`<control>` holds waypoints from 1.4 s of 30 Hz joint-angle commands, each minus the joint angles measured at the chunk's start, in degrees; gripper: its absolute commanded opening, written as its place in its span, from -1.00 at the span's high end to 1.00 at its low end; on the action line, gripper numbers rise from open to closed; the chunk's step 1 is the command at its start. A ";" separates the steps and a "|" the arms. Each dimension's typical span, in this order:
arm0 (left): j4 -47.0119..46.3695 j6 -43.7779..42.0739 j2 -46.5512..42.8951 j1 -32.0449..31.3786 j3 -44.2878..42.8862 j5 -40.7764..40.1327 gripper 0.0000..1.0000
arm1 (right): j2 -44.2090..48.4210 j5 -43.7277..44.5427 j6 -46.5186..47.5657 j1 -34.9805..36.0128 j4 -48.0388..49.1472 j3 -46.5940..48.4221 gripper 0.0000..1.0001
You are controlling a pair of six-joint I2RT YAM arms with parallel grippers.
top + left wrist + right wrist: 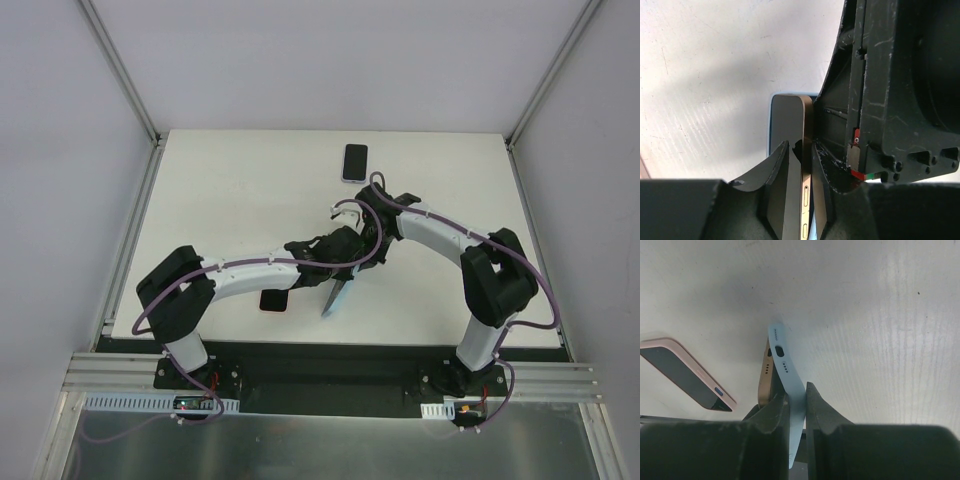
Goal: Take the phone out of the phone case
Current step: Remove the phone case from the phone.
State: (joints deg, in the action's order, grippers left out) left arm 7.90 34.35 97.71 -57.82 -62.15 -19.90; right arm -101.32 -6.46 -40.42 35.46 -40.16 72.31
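Left arm and right arm bend inward, wrists meeting over the worktop; left fingers pinch the gold phone, right fingers clamp its light-blue phone case.

left wrist view: phone runs off bottom edge | right wrist view: case tail visible between my fingers, pink phone cut by left edge
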 commanded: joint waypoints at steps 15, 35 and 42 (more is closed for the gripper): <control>18.11 -0.16 4.24 10.71 6.16 -4.79 1.00 | 10.17 -4.00 -0.09 0.13 0.17 -5.95 0.97; 21.45 -3.32 11.09 8.96 3.97 -0.14 0.75 | 7.36 -4.97 -0.53 1.80 1.84 -3.58 0.97; 21.81 -3.50 14.44 8.95 3.35 -0.05 0.80 | 6.75 -5.14 -0.45 1.80 1.93 -3.06 0.97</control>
State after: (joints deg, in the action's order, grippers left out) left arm 13.26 33.39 100.90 -52.03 -64.88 -11.60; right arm -97.03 -7.09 -44.10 35.94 -29.85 66.28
